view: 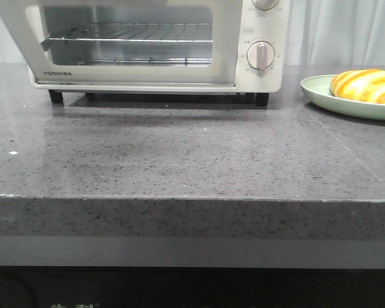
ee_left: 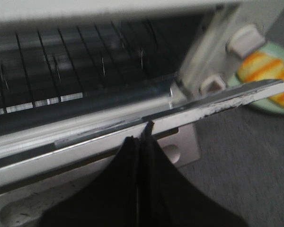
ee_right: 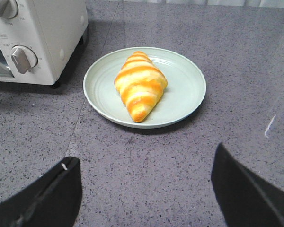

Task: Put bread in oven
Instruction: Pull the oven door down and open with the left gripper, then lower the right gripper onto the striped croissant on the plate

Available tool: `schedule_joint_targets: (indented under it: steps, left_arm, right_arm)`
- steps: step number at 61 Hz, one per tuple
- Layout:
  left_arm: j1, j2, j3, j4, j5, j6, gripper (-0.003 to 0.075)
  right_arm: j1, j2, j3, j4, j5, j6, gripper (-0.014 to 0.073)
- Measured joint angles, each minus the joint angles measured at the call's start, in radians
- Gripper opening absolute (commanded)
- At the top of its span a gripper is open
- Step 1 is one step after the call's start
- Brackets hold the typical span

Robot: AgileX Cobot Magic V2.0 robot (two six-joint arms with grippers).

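Note:
The cream-white oven [view: 135, 74] stands at the back of the counter. In the left wrist view its door [ee_left: 85, 146] is ajar, and the wire rack [ee_left: 61, 61] shows over the door's top edge. My left gripper [ee_left: 143, 137] is shut, its tips against that edge. The bread [ee_right: 139, 85], golden-orange with pale stripes, lies on a pale green plate [ee_right: 184, 90] to the right of the oven [ee_right: 52, 38]. It also shows in the front view [view: 364, 85] and the left wrist view [ee_left: 267, 78]. My right gripper [ee_right: 144, 175] is open and empty over the counter, short of the plate. Neither gripper shows in the front view.
The grey speckled counter [view: 179, 154] stretches from the oven's black feet to its front edge. The oven's round dials [view: 261, 56] face forward on its right side. The plate [view: 321, 93] sits near the counter's right edge. A pale curtain hangs behind.

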Motion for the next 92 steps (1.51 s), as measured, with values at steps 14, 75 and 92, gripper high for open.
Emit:
schedule_joint_targets:
  steps: [14, 75, 92]
  left_arm:
    - [0.009, -0.145, 0.060, 0.014, 0.201, 0.000, -0.0018]
    - [0.127, -0.915, 0.439, 0.047, 0.181, 0.000, -0.0018]
    - [0.129, -0.915, 0.439, 0.047, 0.181, 0.000, -0.0018]
  right_arm:
    - [0.000, 0.000, 0.000, 0.000, -0.003, 0.000, 0.0580]
    - [0.000, 0.018, -0.019, -0.004, 0.100, 0.000, 0.0580]
    - [0.000, 0.205, -0.191, -0.008, 0.291, 0.000, 0.0580]
